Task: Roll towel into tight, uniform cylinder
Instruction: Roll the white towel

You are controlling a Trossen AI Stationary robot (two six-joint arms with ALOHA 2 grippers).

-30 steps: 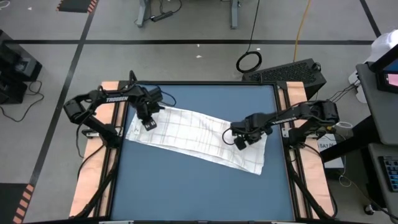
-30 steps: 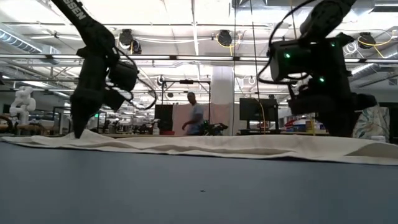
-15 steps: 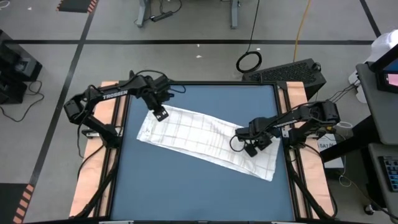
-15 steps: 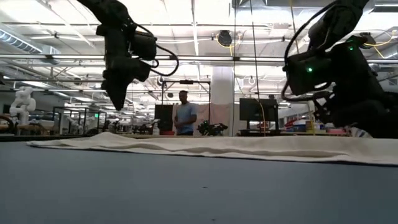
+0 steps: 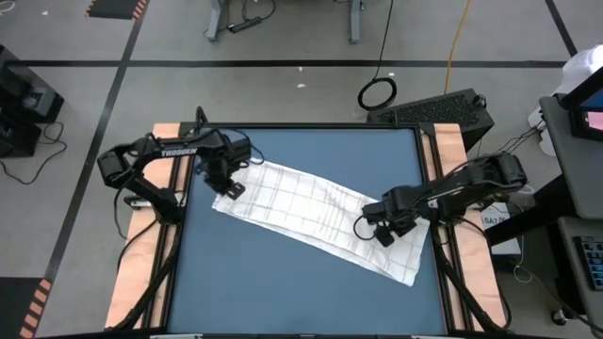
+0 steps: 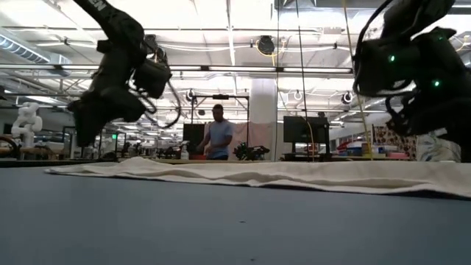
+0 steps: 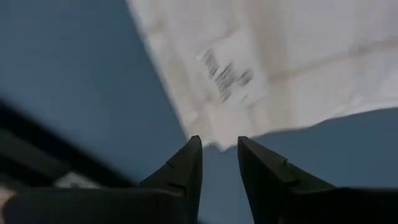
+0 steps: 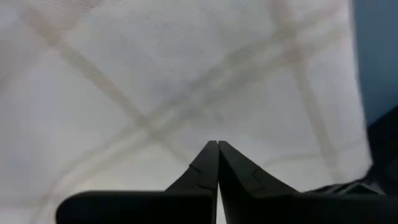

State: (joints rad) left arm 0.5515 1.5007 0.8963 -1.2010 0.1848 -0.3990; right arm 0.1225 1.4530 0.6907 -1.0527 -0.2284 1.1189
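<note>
Blue table (image 5: 283, 273) fills the middle of a workshop floor, with a person (image 6: 217, 132) standing far behind it. The towel (image 5: 311, 207) lies flat and unrolled, slanting across the table from the far left toward the near right. The left gripper (image 7: 217, 144) hangs just above the towel's left corner, fingers slightly parted and empty. The right gripper (image 8: 217, 144) sits over the towel's right end, fingers pressed together with nothing between them.

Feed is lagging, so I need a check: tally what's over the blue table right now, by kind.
Towel: 1
End effectors, left end effector and right end effector: 2
Total: 3
</note>
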